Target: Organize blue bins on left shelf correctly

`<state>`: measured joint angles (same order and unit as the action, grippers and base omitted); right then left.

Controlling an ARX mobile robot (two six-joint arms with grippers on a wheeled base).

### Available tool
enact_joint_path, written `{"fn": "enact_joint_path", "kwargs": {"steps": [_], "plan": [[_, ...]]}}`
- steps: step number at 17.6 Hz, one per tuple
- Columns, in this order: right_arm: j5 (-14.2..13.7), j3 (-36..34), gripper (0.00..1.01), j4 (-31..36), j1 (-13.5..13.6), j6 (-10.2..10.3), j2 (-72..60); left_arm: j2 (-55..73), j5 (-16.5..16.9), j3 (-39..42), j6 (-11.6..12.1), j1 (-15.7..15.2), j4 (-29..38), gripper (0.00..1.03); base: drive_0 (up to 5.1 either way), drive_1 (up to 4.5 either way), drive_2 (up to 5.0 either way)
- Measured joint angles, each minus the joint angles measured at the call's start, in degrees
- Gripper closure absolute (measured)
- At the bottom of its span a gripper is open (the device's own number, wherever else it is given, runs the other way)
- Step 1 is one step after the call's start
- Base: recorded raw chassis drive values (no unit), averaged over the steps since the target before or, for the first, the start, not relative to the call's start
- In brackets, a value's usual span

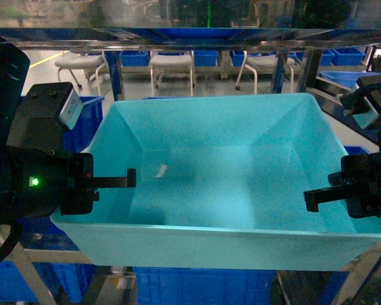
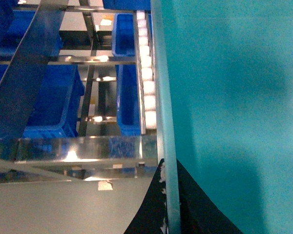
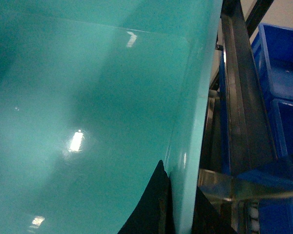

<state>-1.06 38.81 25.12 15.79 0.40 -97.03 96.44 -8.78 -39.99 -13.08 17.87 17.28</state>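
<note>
A light turquoise blue bin (image 1: 209, 159) fills the middle of the head view, empty, with its far end toward the chairs. My left gripper (image 1: 117, 181) is shut on the bin's left rim, one finger inside the wall. In the left wrist view the gripper (image 2: 172, 204) straddles the thin rim of the bin (image 2: 234, 97), beside a track of white rollers (image 2: 147, 83). My right gripper (image 1: 317, 197) is shut on the right rim. In the right wrist view it (image 3: 183, 209) pinches the bin wall (image 3: 88, 97).
Royal-blue crates sit below the bin (image 1: 203, 286), in lower tiers at the left (image 2: 53, 102) and at the right (image 3: 283, 63). Steel beams (image 2: 78, 148) and a sloped rail (image 3: 234, 97) run close alongside the bin. White chairs (image 1: 171, 63) stand behind the rack.
</note>
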Motion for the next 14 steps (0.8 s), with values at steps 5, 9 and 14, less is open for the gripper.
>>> {"fn": "enact_joint_path", "kwargs": {"steps": [5, 9, 14], "plan": [[0.0, 0.1, 0.99, 0.0, 0.0, 0.0, -0.1, 0.1, 0.0, 0.0, 0.0, 0.0, 0.1, 1.01, 0.0, 0.0, 0.0], [0.0, 1.5, 0.99, -2.8, -0.1, 0.5, -1.2, 0.6, 0.2, -0.4, 0.0, 0.0, -1.0, 1.01, 0.0, 0.0, 0.0], [0.7, 8.8, 0.99, -9.0, 0.1, 5.0, -8.7, 8.9, 1.9, -7.7, 0.8, -2.6, -3.1, 1.01, 0.0, 0.0, 0.0]]}}
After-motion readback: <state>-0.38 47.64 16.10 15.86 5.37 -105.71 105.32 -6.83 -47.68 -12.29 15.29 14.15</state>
